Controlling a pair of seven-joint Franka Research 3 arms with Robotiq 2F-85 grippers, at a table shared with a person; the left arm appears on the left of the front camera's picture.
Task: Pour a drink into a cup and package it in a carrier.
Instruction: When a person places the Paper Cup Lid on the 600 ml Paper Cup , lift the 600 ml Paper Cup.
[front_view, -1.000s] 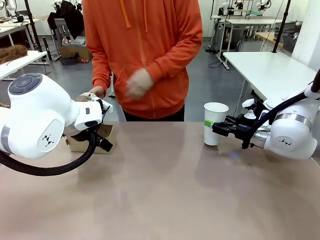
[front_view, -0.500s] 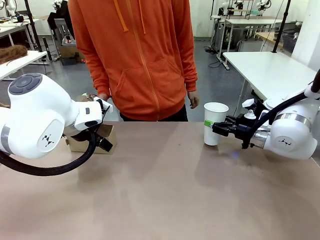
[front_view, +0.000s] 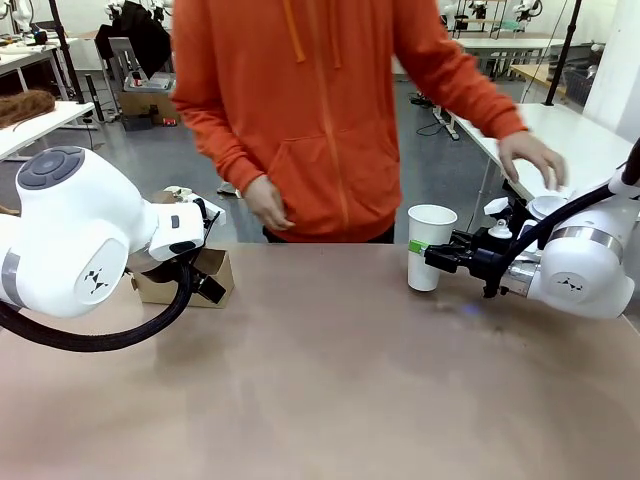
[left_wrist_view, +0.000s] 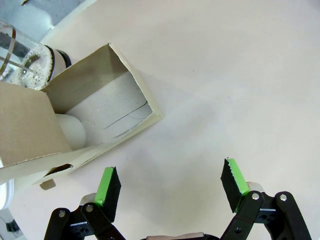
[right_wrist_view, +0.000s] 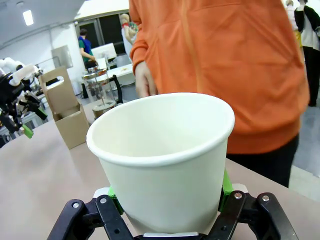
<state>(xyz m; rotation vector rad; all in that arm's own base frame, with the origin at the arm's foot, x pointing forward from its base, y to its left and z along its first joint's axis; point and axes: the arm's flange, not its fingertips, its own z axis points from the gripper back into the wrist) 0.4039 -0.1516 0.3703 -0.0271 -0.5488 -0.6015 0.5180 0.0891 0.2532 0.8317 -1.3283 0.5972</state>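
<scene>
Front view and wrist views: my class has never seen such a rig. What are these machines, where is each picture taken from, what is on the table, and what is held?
The machines are two white robot arms with two-finger grippers. The front view looks across the table at a person in orange. Each wrist view looks along one gripper's fingers. The right gripper is shut on an empty white cup. The left gripper hangs open above the table, holding nothing, beside a brown carrier with a glass jug next to it.
</scene>
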